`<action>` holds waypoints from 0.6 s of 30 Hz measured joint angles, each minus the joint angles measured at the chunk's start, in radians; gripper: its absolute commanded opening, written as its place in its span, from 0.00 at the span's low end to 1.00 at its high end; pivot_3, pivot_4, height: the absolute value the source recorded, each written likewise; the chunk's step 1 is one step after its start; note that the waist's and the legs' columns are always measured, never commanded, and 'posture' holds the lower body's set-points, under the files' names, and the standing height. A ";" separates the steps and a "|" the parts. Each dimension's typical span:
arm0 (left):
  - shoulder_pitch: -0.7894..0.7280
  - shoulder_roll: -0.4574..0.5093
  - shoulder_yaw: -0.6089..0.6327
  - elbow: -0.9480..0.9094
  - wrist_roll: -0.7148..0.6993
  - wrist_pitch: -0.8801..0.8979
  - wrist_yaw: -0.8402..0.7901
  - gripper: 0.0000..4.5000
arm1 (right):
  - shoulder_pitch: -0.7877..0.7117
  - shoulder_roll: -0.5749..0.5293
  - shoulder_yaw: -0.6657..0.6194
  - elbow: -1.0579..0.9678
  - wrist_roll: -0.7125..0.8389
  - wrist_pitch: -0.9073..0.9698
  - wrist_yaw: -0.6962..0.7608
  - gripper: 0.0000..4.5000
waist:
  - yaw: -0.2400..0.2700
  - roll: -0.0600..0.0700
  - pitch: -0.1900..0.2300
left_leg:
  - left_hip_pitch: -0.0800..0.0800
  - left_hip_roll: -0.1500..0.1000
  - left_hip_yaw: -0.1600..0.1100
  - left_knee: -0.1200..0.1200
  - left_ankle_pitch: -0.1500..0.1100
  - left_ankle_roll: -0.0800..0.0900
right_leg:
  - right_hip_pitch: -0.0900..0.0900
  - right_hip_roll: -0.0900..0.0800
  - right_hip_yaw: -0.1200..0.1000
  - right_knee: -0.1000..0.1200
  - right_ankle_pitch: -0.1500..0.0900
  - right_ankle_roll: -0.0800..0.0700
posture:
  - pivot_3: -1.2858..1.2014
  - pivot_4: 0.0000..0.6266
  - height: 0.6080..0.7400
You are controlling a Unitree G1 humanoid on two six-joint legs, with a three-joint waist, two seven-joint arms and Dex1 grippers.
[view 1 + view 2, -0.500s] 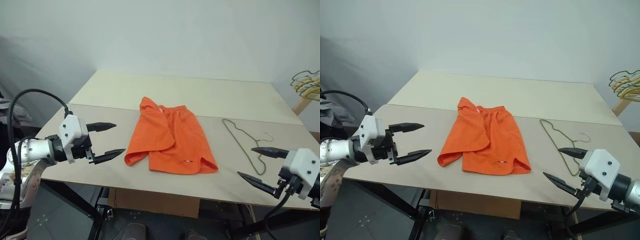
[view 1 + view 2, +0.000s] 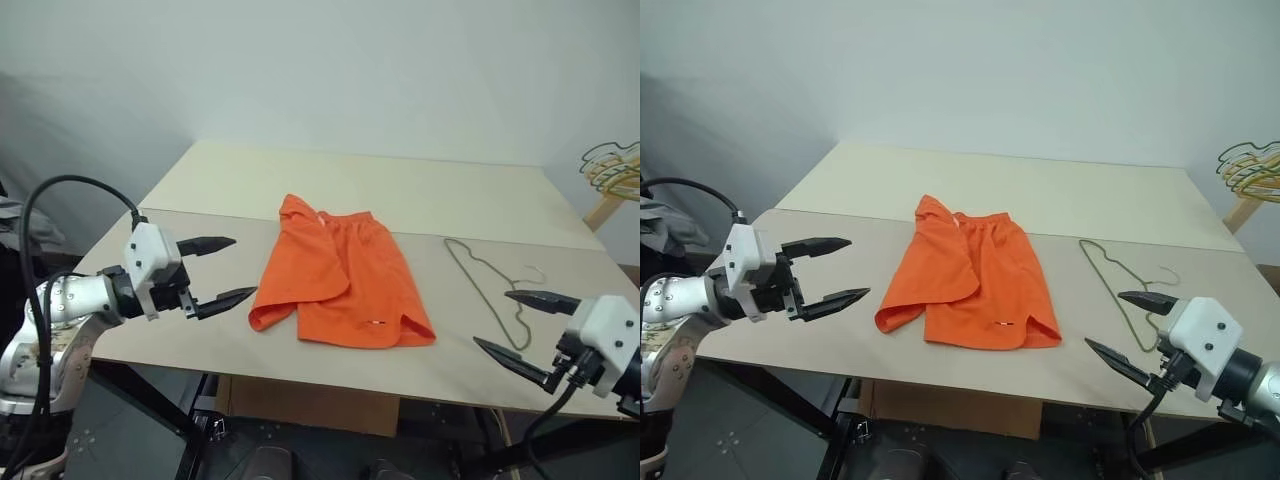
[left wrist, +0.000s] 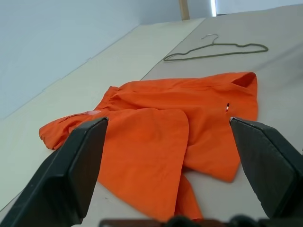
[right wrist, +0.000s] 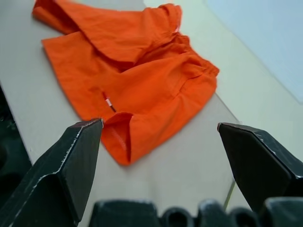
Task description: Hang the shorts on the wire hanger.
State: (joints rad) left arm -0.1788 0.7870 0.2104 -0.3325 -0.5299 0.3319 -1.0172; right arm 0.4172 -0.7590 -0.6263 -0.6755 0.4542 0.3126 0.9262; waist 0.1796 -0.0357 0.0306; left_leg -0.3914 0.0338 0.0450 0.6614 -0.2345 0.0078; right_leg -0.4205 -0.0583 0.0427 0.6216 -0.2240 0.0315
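Two grippers hover over the table (image 2: 420, 195), one on each flank, and neither has hold of anything. The left gripper (image 2: 222, 270) hangs just off the near-left part of the tabletop, its two black fingers (image 2: 208, 243) spread wide and pointing toward the shorts (image 2: 342, 275), close to the cloth but clear of it. From the left wrist view the fabric sits right between those parted fingers, with a gap of bare board in front.

The shorts lie flat in the middle of the table, bright orange, waistband toward the far side, with one leg folded over on the robot's left so a flap of fabric lies across the rest. A tiny white label (image 2: 376, 322) shows near the near hem.

Over on the right, the right gripper (image 2: 521, 330) hovers above the near-right edge of the table, fingers just as wide apart, nothing between them. Its upper fingertip (image 2: 520, 296) lines up with the wire hanger (image 2: 485, 280) near its hook, though it is well above it and not touching. The hanger lies flat on the board, thin and olive-grey, to the right of the shorts and apart from them, hook turned toward the table's right edge.

Beyond the far-right corner, a bunch of yellow and green hangers (image 2: 612, 168) rests on a wooden pole (image 2: 604, 210).
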 measured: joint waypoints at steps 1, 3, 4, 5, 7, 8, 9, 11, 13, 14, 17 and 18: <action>-0.025 -0.007 -0.012 0.005 0.000 0.000 0.003 0.99 | 0.018 0.015 -0.003 -0.023 0.000 0.002 -0.013 1.00 | 0.003 0.000 0.000 | 0.000 0.000 0.000 0.001 0.000 0.000 | 0.000 0.000 0.000 0.001 0.000 0.000 | 0.59 0.00 1.00; -0.083 -0.018 -0.039 0.032 0.006 -0.001 0.003 0.99 | 0.062 0.041 -0.020 -0.059 0.000 0.002 -0.023 1.00 | 0.004 0.000 0.000 | 0.000 0.000 0.000 0.001 0.000 0.000 | 0.000 0.001 0.000 0.003 -0.001 -0.001 | 0.58 0.00 1.00; -0.117 -0.028 -0.052 0.055 0.017 -0.002 0.003 0.99 | 0.078 0.050 -0.025 -0.069 0.000 0.003 -0.032 1.00 | 0.001 0.000 -0.001 | 0.001 0.000 0.000 0.002 0.000 0.000 | 0.000 0.001 0.000 0.003 -0.001 -0.001 | 0.57 0.00 1.00; -0.166 -0.043 -0.076 0.091 0.024 -0.003 0.003 0.99 | 0.088 0.064 -0.033 -0.081 -0.001 0.007 -0.049 1.00 | -0.004 0.000 -0.001 | 0.001 0.000 0.000 0.003 0.000 0.000 | 0.001 0.001 0.000 0.004 -0.001 -0.001 | 0.55 0.00 1.00; -0.242 -0.078 -0.117 0.148 0.045 -0.007 0.006 0.99 | 0.096 0.067 -0.037 -0.104 -0.009 0.016 -0.077 1.00 | -0.024 0.000 -0.001 | 0.001 0.000 0.001 0.007 0.000 0.000 | 0.001 0.001 0.001 0.006 -0.001 0.000 | 0.55 0.00 1.00; -0.271 -0.096 -0.136 0.170 0.058 -0.006 0.012 0.99 | 0.098 0.066 -0.037 -0.115 -0.020 0.025 -0.092 1.00 | -0.033 0.000 -0.001 | 0.001 0.000 0.001 0.009 0.000 0.000 | 0.002 0.001 0.001 0.006 -0.001 0.000 | 0.53 0.00 1.00; -0.293 -0.113 -0.152 0.186 0.063 -0.005 0.018 0.99 | 0.098 0.066 -0.037 -0.129 -0.028 0.031 -0.105 1.00 | -0.040 0.000 -0.001 | 0.001 0.000 0.001 0.010 0.000 -0.001 | 0.002 0.001 0.001 0.007 -0.001 0.000 | 0.53 0.00 1.00; -0.312 -0.123 -0.178 0.205 0.068 -0.002 0.017 0.99 | 0.104 0.051 -0.037 -0.143 -0.051 0.047 -0.120 1.00 | -0.071 0.000 -0.001 | 0.001 0.000 0.001 0.011 0.000 -0.001 | 0.002 0.001 0.002 0.008 -0.001 0.000 | 0.52 0.00 1.00; -0.326 -0.133 -0.197 0.223 0.071 0.005 0.005 0.99 | 0.103 0.010 -0.025 -0.143 -0.100 0.059 -0.127 1.00 | -0.106 0.000 -0.001 | 0.001 0.000 0.001 0.012 0.000 0.000 | 0.002 0.001 0.003 0.008 -0.001 0.000 | 0.51 0.00 1.00; -0.335 -0.142 -0.207 0.233 0.071 0.009 0.001 0.99 | 0.095 -0.017 -0.005 -0.142 -0.126 0.065 -0.130 1.00 | -0.122 0.000 -0.001 | 0.002 0.000 0.001 0.013 0.000 0.000 | 0.003 0.001 0.003 0.008 -0.001 0.000 | 0.51 0.00 1.00; -0.365 -0.175 -0.242 0.245 0.070 0.015 -0.020 0.99 | 0.017 -0.094 0.099 -0.134 -0.206 0.072 -0.146 1.00 | -0.167 0.000 -0.001 | 0.002 0.000 0.001 0.015 0.000 0.000 | 0.004 0.001 0.003 0.009 0.000 0.000 | 0.50 0.00 1.00; -0.372 -0.183 -0.252 0.249 0.070 0.015 -0.025 0.99 | -0.022 -0.119 0.149 -0.120 -0.231 0.073 -0.146 1.00 | -0.180 -0.001 -0.001 | 0.003 0.000 0.001 0.015 0.000 0.000 | 0.005 0.001 0.003 0.009 0.000 0.000 | 0.50 0.00 1.00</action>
State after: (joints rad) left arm -0.5512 0.6036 -0.0420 -0.0840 -0.4595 0.3471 -1.0425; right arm 0.3948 -0.8782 -0.4774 -0.7954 0.2229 0.3851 0.7799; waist -0.0007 -0.0362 0.0297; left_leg -0.3881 0.0340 0.0457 0.6766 -0.2343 0.0074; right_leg -0.4151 -0.0574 0.0461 0.6305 -0.2244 0.0312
